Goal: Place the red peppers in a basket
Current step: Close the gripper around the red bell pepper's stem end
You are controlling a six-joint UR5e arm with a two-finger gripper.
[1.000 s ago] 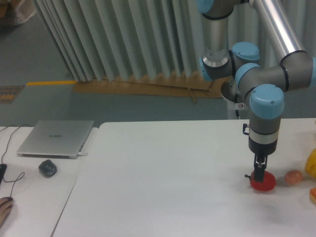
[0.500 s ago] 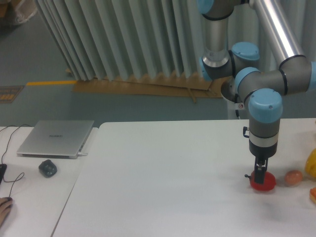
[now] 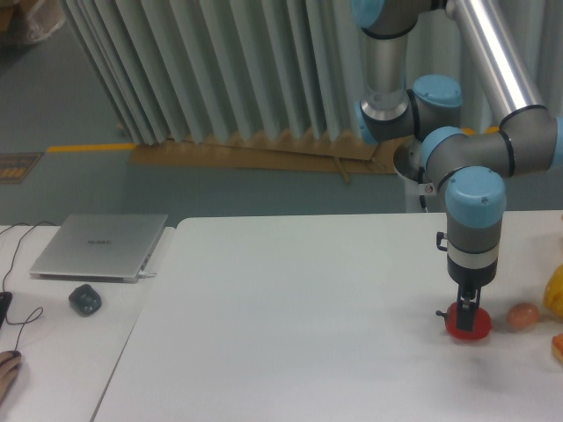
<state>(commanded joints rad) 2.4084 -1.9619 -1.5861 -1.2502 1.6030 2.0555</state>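
Note:
The red pepper [image 3: 471,328] sits on the white table [image 3: 290,325] at the right side, glossy and squat. My gripper [image 3: 465,314] points straight down over the pepper, its narrow dark fingers open. The fingers are still above the pepper, not touching it. No basket is in view.
A tan-orange egg-shaped item [image 3: 522,316] lies just right of the pepper. A yellow item [image 3: 554,294] and an orange item [image 3: 558,347] sit at the right edge. A laptop [image 3: 99,246], a dark mouse [image 3: 84,300] and cables lie on the left table.
The arm's wrist has shifted slightly right and lower, with the gripper staying above the pepper. The pepper has barely moved.

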